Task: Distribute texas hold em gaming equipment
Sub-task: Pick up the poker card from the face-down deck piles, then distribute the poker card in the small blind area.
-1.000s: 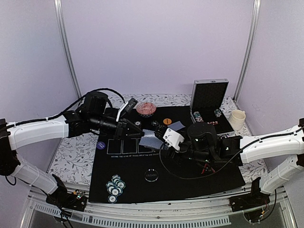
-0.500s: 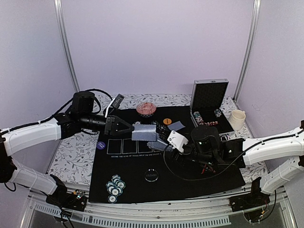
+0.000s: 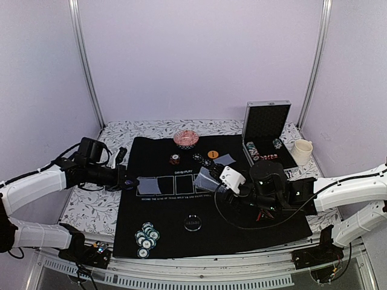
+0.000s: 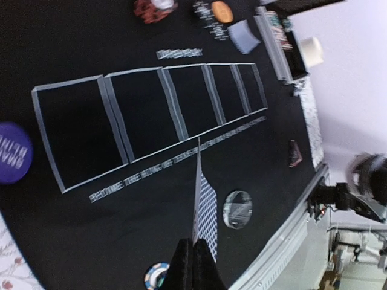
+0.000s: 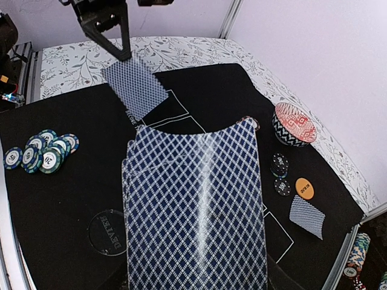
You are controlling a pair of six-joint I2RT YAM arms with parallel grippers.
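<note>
My left gripper (image 3: 128,182) is shut on one blue-backed playing card (image 3: 150,186) and holds it over the mat's left rectangles. In the left wrist view the card (image 4: 204,208) shows edge-on between the closed fingers (image 4: 195,260). My right gripper (image 3: 214,181) holds the deck of cards (image 3: 205,179) above mid-mat. The deck (image 5: 199,211) hides the right fingers in the right wrist view. One card (image 3: 225,159) lies face down at the back, near the orange button (image 3: 212,154), black chips (image 3: 197,158) and a red chip (image 3: 175,160). Teal chips (image 3: 146,237) sit at the front left. The blue button (image 4: 12,160) lies at the mat's left edge.
The black mat (image 3: 242,232) has five white rectangles. A clear dealer disc (image 3: 193,222) lies near the front. A red patterned bowl (image 3: 186,139) stands at the back. The open silver case (image 3: 266,124) and a cream cup (image 3: 301,151) are at the back right. A small triangle (image 4: 294,153) lies on the mat.
My left arm has pulled back to the left, carrying one card away from the deck. My right gripper with the deck has shifted slightly right.
</note>
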